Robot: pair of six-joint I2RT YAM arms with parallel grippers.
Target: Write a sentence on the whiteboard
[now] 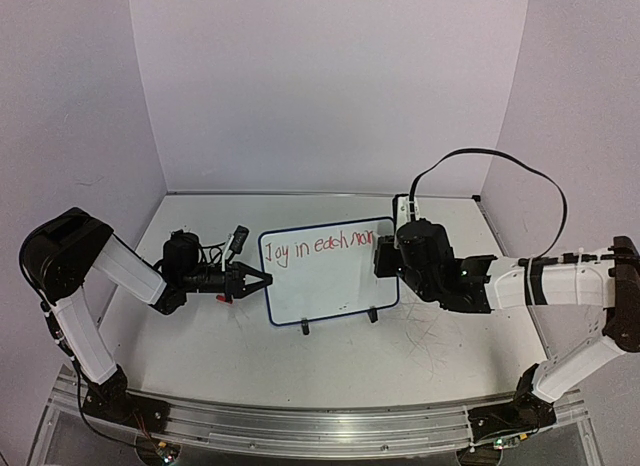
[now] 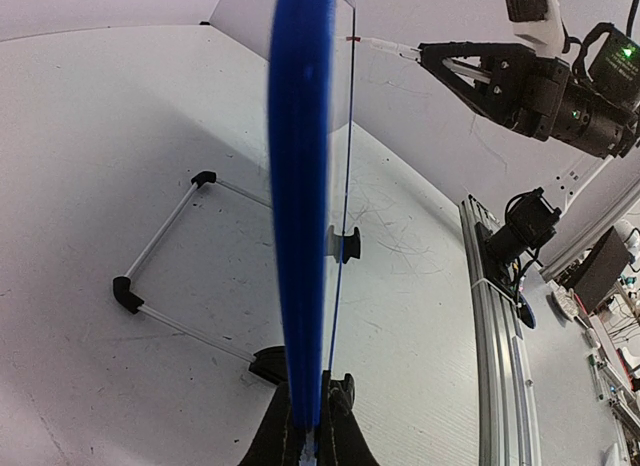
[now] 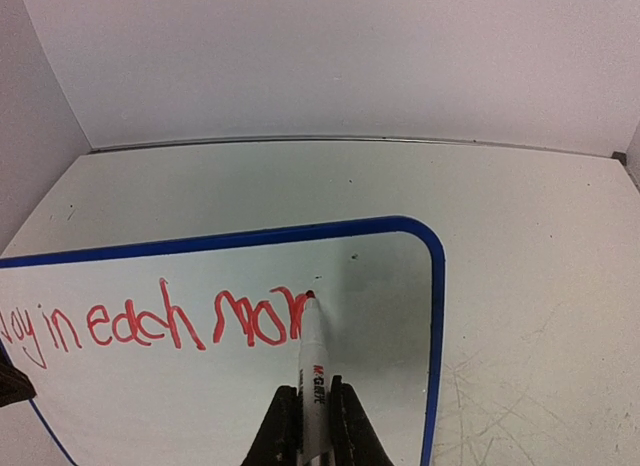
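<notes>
The right hand (image 3: 310, 431) is clenched around the barrel of a white marker (image 3: 313, 361), and the marker's red tip touches the whiteboard (image 3: 385, 286) at the end of the newest stroke. Just beyond the tip runs the sentence (image 3: 160, 326), red letters along the upper part of the whiteboard. They read "Joy in each mo" and then a letter that looks only half formed. The step in hand appears to be finishing "moment". Little bare white lies between the tip and the whiteboard's right rim, so the remaining letters should probably be narrow and close-set, held to the same line as the others. The left hand (image 2: 312, 441) grasps the whiteboard's blue left rim, with the edge pinched between its fingers. The whiteboard stands nearly upright on two small black feet (image 1: 306, 329), so a hard push from the marker could rock or slide it. Light, even pressure straight into the face, with the left hand bracing firmly, would likely give cleaner strokes. Lifting the tip fully between letters should avoid stray joins. Behind the whiteboard, the white table (image 1: 200, 356) runs to the back wall.
</notes>
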